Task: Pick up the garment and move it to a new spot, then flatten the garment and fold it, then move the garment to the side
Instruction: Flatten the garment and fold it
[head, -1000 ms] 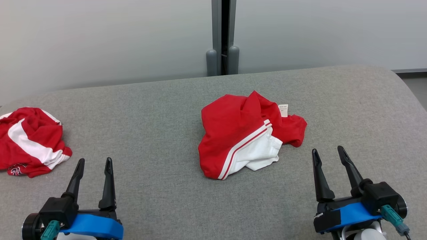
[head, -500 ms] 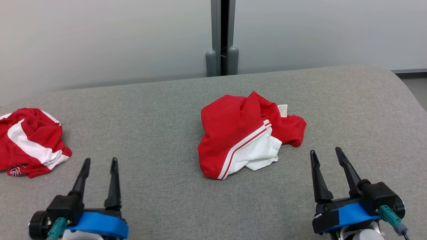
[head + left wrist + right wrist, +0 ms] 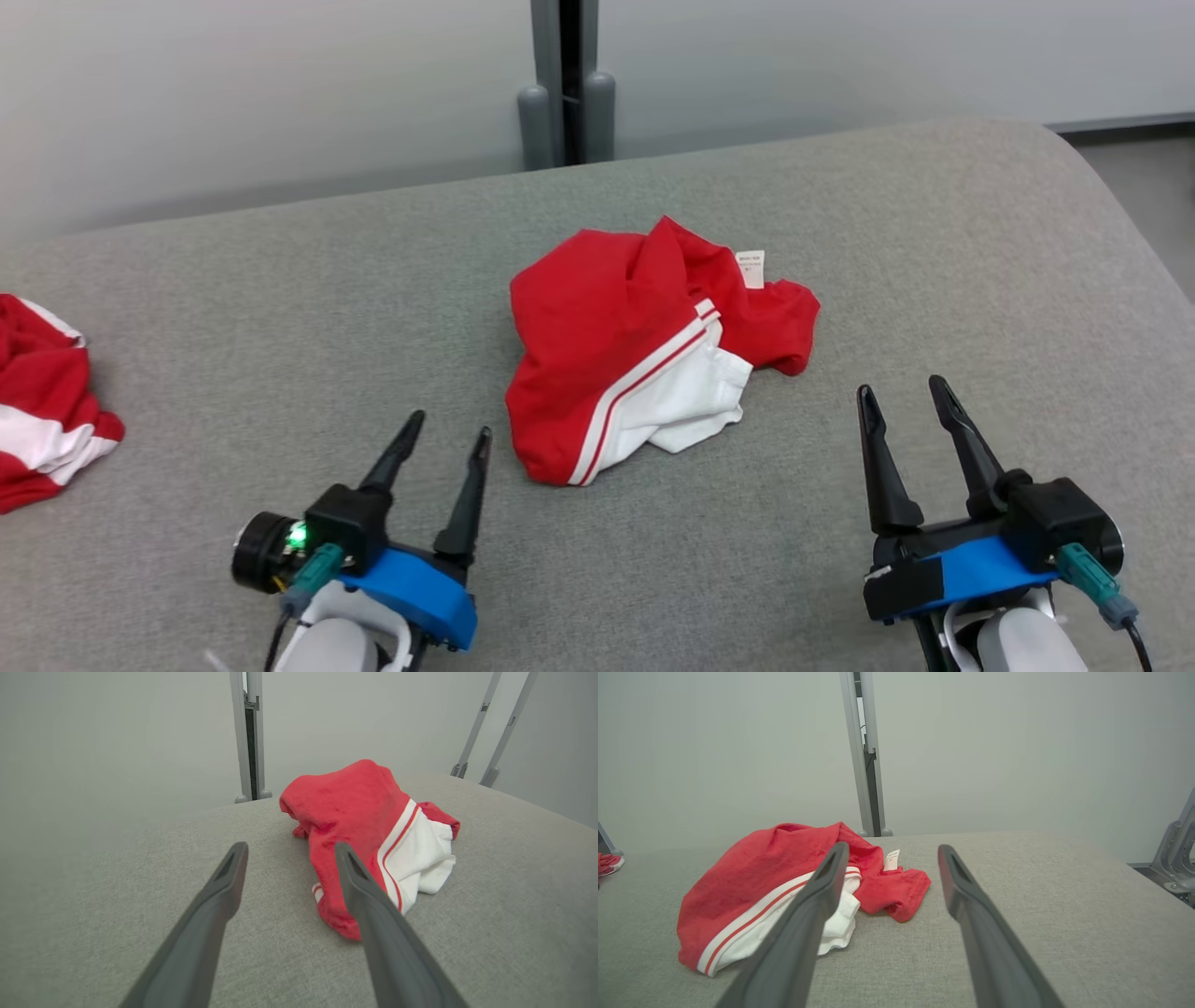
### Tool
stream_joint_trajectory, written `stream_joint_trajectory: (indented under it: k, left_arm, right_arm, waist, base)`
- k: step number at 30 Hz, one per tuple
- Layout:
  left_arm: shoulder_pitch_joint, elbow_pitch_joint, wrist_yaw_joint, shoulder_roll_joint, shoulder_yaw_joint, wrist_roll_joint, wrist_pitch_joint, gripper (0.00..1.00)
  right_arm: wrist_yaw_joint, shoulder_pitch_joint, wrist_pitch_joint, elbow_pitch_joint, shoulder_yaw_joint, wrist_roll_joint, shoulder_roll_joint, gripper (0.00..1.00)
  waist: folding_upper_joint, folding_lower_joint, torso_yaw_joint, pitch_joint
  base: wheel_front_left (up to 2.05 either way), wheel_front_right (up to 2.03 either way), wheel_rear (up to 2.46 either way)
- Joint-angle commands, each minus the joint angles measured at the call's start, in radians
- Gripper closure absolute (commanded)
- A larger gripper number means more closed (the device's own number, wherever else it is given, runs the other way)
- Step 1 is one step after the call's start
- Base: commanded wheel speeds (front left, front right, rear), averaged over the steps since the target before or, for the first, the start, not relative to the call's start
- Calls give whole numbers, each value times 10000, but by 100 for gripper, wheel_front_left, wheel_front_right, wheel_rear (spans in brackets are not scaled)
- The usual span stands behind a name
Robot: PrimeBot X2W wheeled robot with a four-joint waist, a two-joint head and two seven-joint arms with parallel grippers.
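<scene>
Surveying the grey padded bench [image 3: 280,280] first, we judge that the task has barely begun: no step is done, and the pick-up, the move to a new spot, the flattening, the folding and the shift to the side are all left. Behind the bench stands a pale wall [image 3: 233,84], off the work surface and no hindrance. Next in size, the red-and-white garment [image 3: 607,327] lies crumpled in a heap near the middle of the bench, its white part with the red stripe turned toward us and nothing holding it. A second red-and-white garment [image 3: 37,411] sits at the far left edge, well apart from the first; we think it could crowd that side if the folded piece is to go there, and the two could be confused. The left gripper [image 3: 450,425] hangs low near the heap's near-left hem, fingers spread wide and empty, not touching the cloth as far as we can tell. The right gripper [image 3: 900,386] waits near the right of the heap, likewise wide open with nothing in it. A grey post [image 3: 565,84] rises behind the bench's far edge, clear of any reach. Smallest, a white label [image 3: 751,269] shows on the heap's far right fold.
</scene>
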Motion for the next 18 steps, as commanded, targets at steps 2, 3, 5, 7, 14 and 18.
stream_joint_trajectory:
  k: [2, 3, 5, 7, 14, 18]
  left_arm:
    - [-275, 261, -34, 19, -329, 74, -31, 0]
    - [-359, 403, -42, 15, -539, 108, -30, 0]
    - [-524, 603, -46, 11, -936, 153, -31, 0]
    - [-675, 757, -54, 15, -1365, 238, -32, 0]
    - [-1355, 1490, -59, 123, -2390, 269, -32, 0]
    - [-1862, 2204, -60, 165, -2668, 398, -32, 0]
  right_arm:
    - [-3, -157, -3, -69, -8, 66, 7, 0]
    - [-3, -180, -3, -82, -32, 62, 5, 0]
    - [-3, -280, -2, -105, -45, 93, 5, 0]
    - [-3, -329, -2, -131, -47, 126, 7, 0]
    - [-3, -487, -2, -171, -50, 205, 7, 0]
    - [-3, -573, -2, -160, -46, 255, 7, 0]
  waist:
    - [0, -1, -303, 292]
    - [0, -1, -378, 359]
    - [0, -1, -523, 496]
    - [0, -1, -650, 616]
    - [0, -1, -983, 958]
    - [0, -1, -1090, 1095]
  base:
    - [0, 0, 0]
    - [0, 0, 0]
    - [0, 0, 0]
    - [0, 0, 0]
    - [0, 0, 0]
    - [0, 0, 0]
